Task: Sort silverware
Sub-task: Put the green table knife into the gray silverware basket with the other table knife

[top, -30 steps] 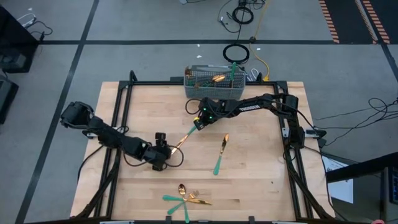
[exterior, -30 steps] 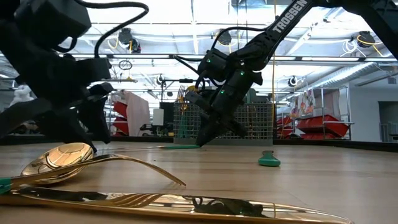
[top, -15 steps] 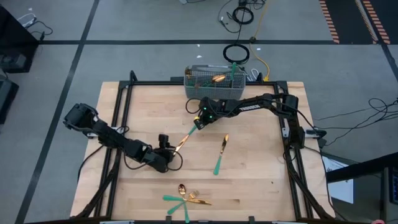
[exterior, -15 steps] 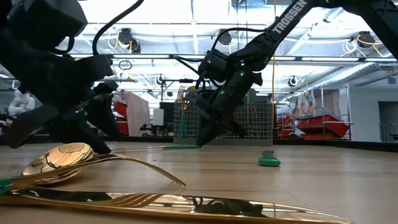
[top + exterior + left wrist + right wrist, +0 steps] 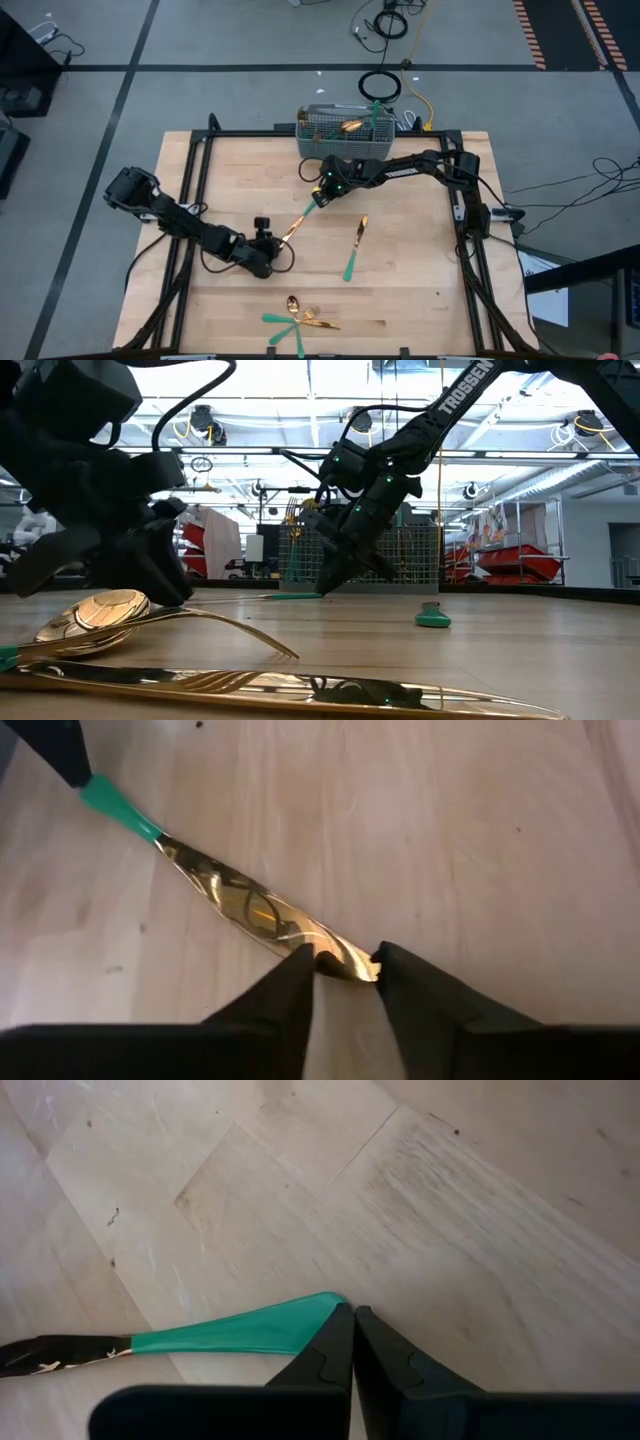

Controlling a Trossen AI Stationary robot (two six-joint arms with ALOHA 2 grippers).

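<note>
Where the knife [image 5: 302,219] lies mid-counter, gold blade and slim teal handle, we see our left tool [image 5: 343,975] with its fingers either side of the blade tip, the blade between them; whether it grips, we cannot tell. Our right tool [image 5: 353,1323] is clenched, its tip pressed on the handle's end. Only the high view shows the knife [image 5: 353,248] to the right and the cluster [image 5: 297,318] near us.
</note>
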